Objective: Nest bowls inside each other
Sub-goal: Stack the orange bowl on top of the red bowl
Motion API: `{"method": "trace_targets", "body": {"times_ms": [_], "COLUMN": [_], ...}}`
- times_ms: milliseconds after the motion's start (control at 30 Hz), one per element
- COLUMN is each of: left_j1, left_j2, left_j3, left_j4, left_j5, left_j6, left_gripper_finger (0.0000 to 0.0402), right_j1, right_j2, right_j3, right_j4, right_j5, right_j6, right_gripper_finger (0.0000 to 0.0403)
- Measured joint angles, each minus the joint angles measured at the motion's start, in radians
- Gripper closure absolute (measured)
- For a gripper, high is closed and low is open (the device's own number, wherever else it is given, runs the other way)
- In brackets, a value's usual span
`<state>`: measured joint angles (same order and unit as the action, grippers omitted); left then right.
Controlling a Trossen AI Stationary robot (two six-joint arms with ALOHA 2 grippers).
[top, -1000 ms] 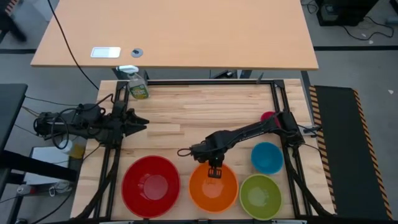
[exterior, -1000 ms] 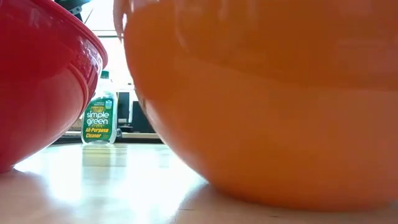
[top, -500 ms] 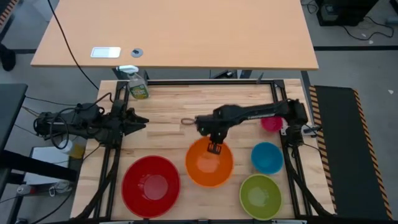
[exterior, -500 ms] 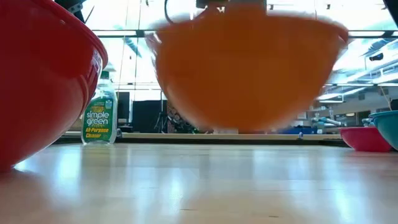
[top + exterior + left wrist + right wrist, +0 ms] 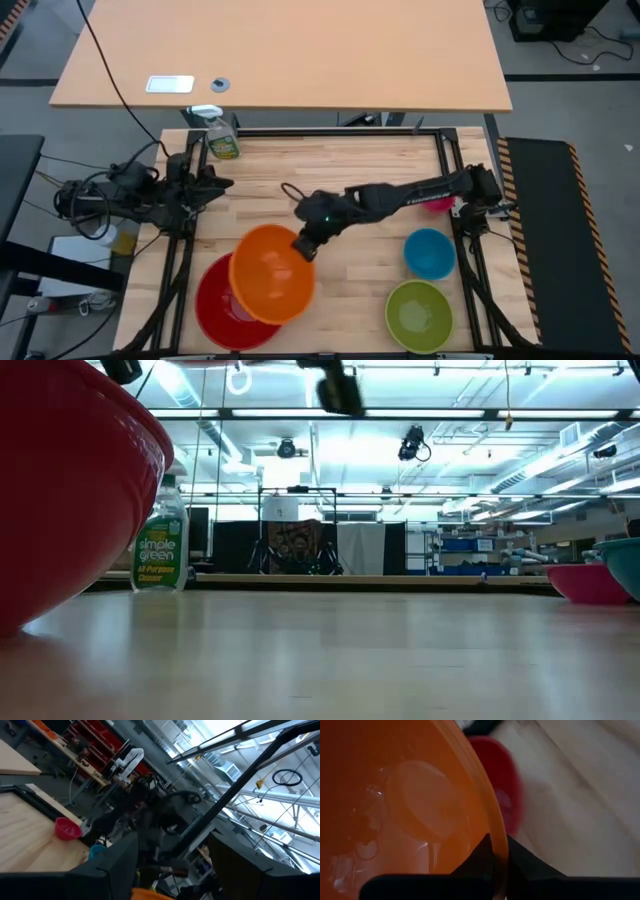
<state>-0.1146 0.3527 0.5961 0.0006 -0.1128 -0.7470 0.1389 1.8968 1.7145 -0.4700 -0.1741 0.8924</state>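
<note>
My right gripper (image 5: 301,247) is shut on the orange bowl (image 5: 270,288), which hangs tilted above the red bowl (image 5: 222,310) at the near left. The red bowl rests on its base on the table and is partly covered by the orange one. The lime green bowl (image 5: 418,315) and blue bowl (image 5: 430,252) stand on the right. The pink bowl (image 5: 438,203) peeks out behind my right arm. My left gripper (image 5: 222,184) stands open at the left edge, holding nothing. My right gripper grips the orange bowl's rim (image 5: 496,836) on the bowl's far right side, one finger (image 5: 479,856) inside the bowl and one finger (image 5: 521,860) outside. The fingers slant down from the far right. The bowl is lifted clear, tilted, over the red bowl.
A yellow-green spray bottle (image 5: 221,139) stands at the far left corner. Dark frame rails (image 5: 445,150) run along the table's sides and far edge. Bare wood lies in the middle and far part of the table (image 5: 330,165).
My right gripper has lifted the orange bowl off the table, first up and toward the far edge, then toward the left, over the red bowl. The gripper has rolled, and the bowl, level before, now hangs tilted. My left gripper has tipped upward a little.
</note>
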Motion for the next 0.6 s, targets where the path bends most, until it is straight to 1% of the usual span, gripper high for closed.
{"method": "trace_targets", "body": {"times_ms": [33, 100, 167, 233, 333, 400, 467, 500, 533, 600], "left_j1": [0.000, 0.000, 0.000, 0.000, 0.000, 0.000, 0.000, 0.000, 0.000, 0.000], "left_j2": [0.000, 0.000, 0.000, 0.000, -0.007, -0.013, -0.015, -0.015, -0.015, -0.014], "left_j3": [0.000, 0.000, 0.000, 0.000, 0.000, 0.004, 0.012, 0.019, 0.026, 0.040], "left_j4": [0.001, 0.004, 0.005, 0.015, 0.021, 0.025, 0.018, 0.015, 0.008, -0.014], "left_j5": [0.000, 0.000, 0.000, 0.000, 0.000, 0.000, 0.000, 0.001, 0.001, 0.001], "left_j6": [0.002, 0.002, 0.003, 0.008, 0.015, 0.039, 0.075, 0.095, 0.115, 0.141], "left_gripper_finger": [0.0157, 0.0157, 0.0157, 0.0157, 0.0157, 0.0157, 0.0157, 0.0157, 0.0157, 0.0157], "right_j1": [0.008, 0.024, 0.037, 0.049, 0.064, 0.067, 0.066, 0.065, 0.063, 0.062], "right_j2": [0.012, 0.034, 0.074, 0.129, 0.232, 0.308, 0.383, 0.399, 0.399, 0.418], "right_j3": [0.001, 0.028, 0.098, 0.200, 0.408, 0.542, 0.646, 0.639, 0.601, 0.562], "right_j4": [0.036, 0.043, 0.028, -0.015, -0.125, -0.245, -0.351, -0.340, -0.305, -0.290], "right_j5": [0.019, 0.059, 0.084, 0.089, 0.101, 0.103, 0.110, 0.118, 0.123, 0.136], "right_j6": [0.022, 0.047, 0.049, 0.049, 0.036, 0.018, 0.011, 0.014, 0.025, 0.050], "right_gripper_finger": [0.0380, 0.0380, 0.0380, 0.0381, 0.0381, 0.0381, 0.0380, 0.0378, 0.0377, 0.0375]}}
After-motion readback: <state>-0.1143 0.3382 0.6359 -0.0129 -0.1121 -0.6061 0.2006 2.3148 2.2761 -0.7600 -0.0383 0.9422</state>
